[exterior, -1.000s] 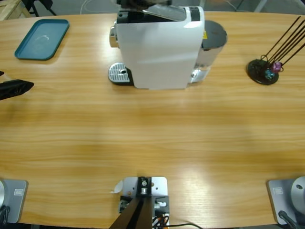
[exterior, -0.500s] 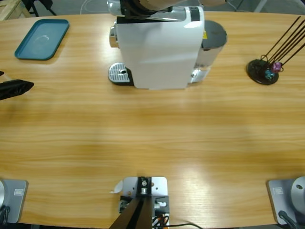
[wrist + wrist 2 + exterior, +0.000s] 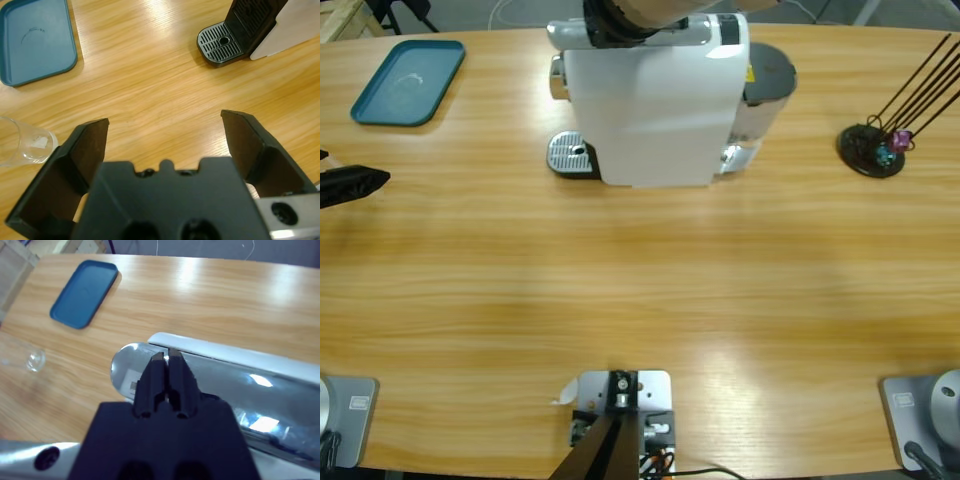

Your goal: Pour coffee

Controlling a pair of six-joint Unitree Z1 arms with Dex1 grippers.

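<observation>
Left gripper [image 3: 165,135] spread wide over bare table, glass [image 3: 22,145] beside its left jaw, right gripper [image 3: 167,362] pinched closed above coffee machine's silver lever [image 3: 210,385], blue tray [image 3: 84,292] beyond

Table [image 3: 640,290] – smooth grained wood; machine lever [image 3: 215,375] – glossy chrome; tray [image 3: 35,42] – matt plastic.

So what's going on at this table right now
The right gripper, jaws shut, is over the silver lever on top of the white coffee machine. The left gripper waits open above the table at its left edge, holding nothing. A clear glass stands beside it, not on the drip tray. A blue tray lies at the far left. No coffee is visible.
</observation>
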